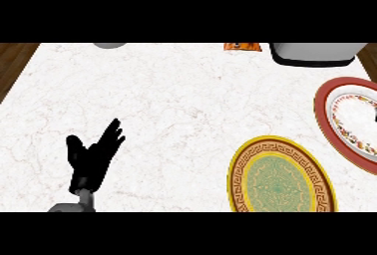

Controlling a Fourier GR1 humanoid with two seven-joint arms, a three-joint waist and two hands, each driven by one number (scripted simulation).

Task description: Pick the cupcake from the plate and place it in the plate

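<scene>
Two plates (281, 175) (346, 124), one robot hand (92, 157)

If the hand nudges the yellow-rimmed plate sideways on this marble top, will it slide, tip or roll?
The yellow-rimmed plate lies flat on the marble counter, so it would probably slide rather than roll. Its raised rim looks shallow, so pressing down on the edge might tip it. It looks like glazed ceramic: likely stiff, slippery and breakable. The left hand rests open, away from it.

Bright, even light covers the white table (169, 99); no cast shadows or glare show, and the plates look stretched.
</scene>
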